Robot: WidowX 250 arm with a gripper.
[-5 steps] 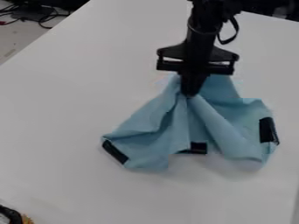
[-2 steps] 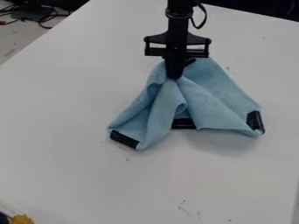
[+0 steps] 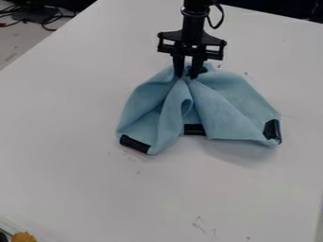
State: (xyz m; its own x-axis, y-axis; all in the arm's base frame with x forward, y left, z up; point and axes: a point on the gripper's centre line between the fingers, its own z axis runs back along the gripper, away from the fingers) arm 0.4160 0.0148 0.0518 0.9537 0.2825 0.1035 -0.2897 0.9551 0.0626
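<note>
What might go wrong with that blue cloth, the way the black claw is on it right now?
The gripper has its fingers parted right at the gathered peak of the blue cloth, so a fingertip could snag a fold and drag the cloth if the arm moved away. The raised folds seem loosely bunched, so they might slump into a crumpled heap. The black strip at the cloth's lower left corner might get tucked under if that side shifted.

The cloth lies on the table, under the tool.
</note>
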